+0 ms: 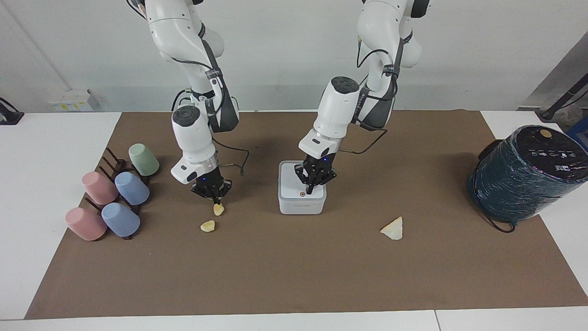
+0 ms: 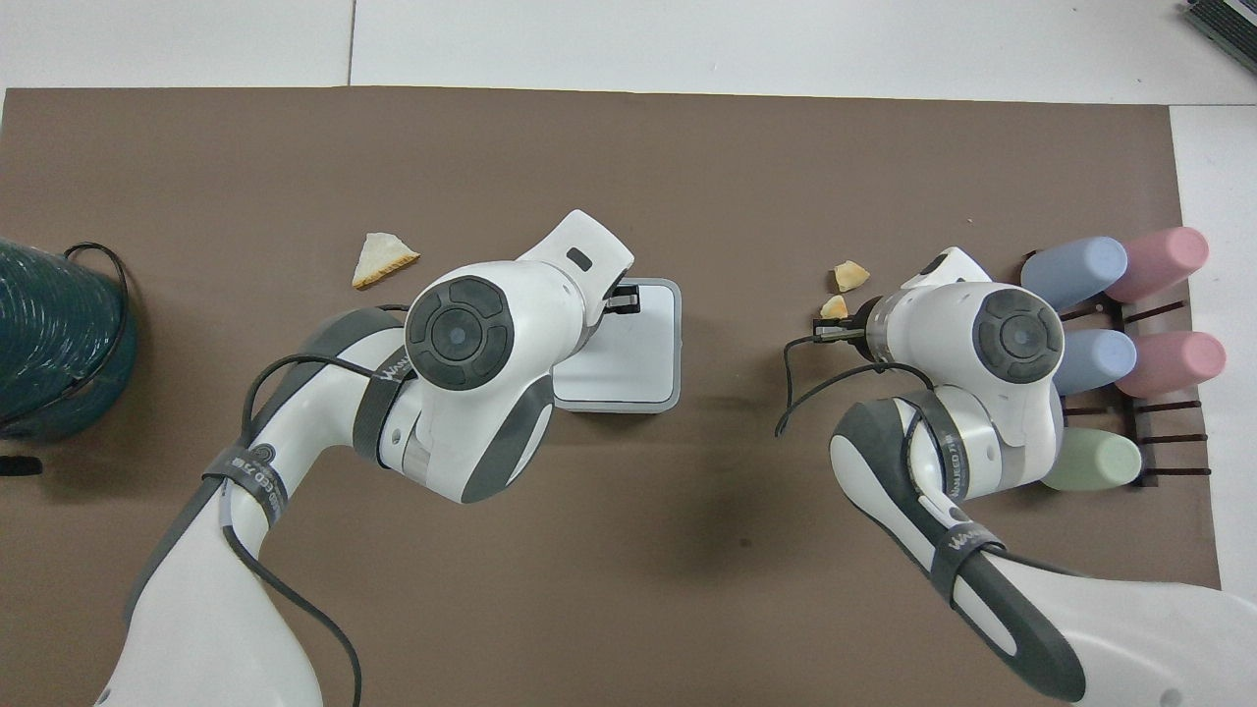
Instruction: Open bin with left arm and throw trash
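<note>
On the brown mat [image 1: 294, 276], the white bin [image 1: 302, 196] [image 2: 628, 365] sits mid-table with its lid down. The left gripper [image 1: 312, 187] [image 2: 625, 299] stands on that lid just above the orange dot [image 1: 302, 194], jaws pressed together. Toward the right arm's end, the right gripper [image 1: 214, 197] [image 2: 832, 332] pinches a small trash scrap [image 1: 218, 209] [image 2: 834, 307]. A second scrap [image 1: 207, 225] [image 2: 850, 275] lies just beside it. The triangular scrap [image 1: 393, 228] [image 2: 381, 258] lies toward the left arm's end, farther from the robots than the bin.
</note>
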`<state>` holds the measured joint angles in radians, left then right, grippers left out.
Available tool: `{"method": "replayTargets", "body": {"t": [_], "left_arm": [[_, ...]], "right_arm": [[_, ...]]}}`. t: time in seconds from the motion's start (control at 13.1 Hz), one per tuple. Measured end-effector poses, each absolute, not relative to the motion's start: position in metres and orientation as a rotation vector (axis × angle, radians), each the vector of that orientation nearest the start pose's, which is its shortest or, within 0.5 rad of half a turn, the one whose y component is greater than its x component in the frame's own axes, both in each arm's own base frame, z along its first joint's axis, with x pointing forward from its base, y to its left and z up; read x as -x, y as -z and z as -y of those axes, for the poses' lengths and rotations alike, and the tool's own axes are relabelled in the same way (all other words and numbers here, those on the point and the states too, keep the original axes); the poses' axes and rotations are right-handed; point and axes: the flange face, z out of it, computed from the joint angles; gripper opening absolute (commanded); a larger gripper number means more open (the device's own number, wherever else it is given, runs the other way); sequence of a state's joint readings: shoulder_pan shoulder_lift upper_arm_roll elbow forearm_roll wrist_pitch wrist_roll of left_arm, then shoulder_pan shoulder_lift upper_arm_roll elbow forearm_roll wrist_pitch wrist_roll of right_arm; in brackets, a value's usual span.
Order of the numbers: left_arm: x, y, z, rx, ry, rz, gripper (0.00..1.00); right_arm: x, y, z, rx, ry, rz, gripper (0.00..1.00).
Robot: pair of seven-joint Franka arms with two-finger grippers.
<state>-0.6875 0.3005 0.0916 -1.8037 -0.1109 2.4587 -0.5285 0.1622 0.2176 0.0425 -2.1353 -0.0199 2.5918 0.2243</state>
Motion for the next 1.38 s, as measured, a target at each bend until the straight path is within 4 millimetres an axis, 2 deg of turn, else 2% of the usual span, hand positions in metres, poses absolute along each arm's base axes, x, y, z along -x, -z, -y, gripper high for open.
{"method": "replayTargets", "body": {"t": [0.15,0.31,0.38,0.54,0.69,0.84,0.92,1.15,1.38], "left_arm": [[-0.569,-0.452,0.352,3.316,0.324,0.065,0.00],[-0.597,-0.495,0.304,3.285,0.240,0.166,0.00],[-0.609,-0.505,0.279,3.277,0.234,0.190,0.00],[-0.626,-0.506,0.241,3.264,0.241,0.156,0.00],[-0.640,-0.497,0.200,3.247,0.241,0.037,0.01],[-0.650,-0.486,0.162,3.231,0.267,-0.053,0.69],[-0.653,-0.477,0.149,3.224,0.296,-0.088,1.00],[-0.651,-0.432,0.129,3.184,0.365,-0.280,1.00],[-0.646,-0.388,0.115,3.131,0.373,-0.471,1.00]], "right_arm": [[-0.588,-0.372,-0.124,3.031,0.478,-0.090,0.00],[-0.590,-0.419,-0.128,2.985,0.584,-0.142,0.00],[-0.590,-0.443,-0.128,2.973,0.614,-0.151,0.00],[-0.587,-0.487,-0.130,2.986,0.588,-0.149,0.00],[-0.582,-0.513,-0.150,2.988,0.538,-0.166,0.00],[-0.574,-0.511,-0.186,2.957,0.511,-0.242,0.00],[-0.569,-0.505,-0.214,2.937,0.490,-0.274,0.00],[-0.563,-0.487,-0.292,2.902,0.439,-0.266,0.00],[-0.558,-0.461,-0.336,2.905,0.370,-0.210,0.00]]}}
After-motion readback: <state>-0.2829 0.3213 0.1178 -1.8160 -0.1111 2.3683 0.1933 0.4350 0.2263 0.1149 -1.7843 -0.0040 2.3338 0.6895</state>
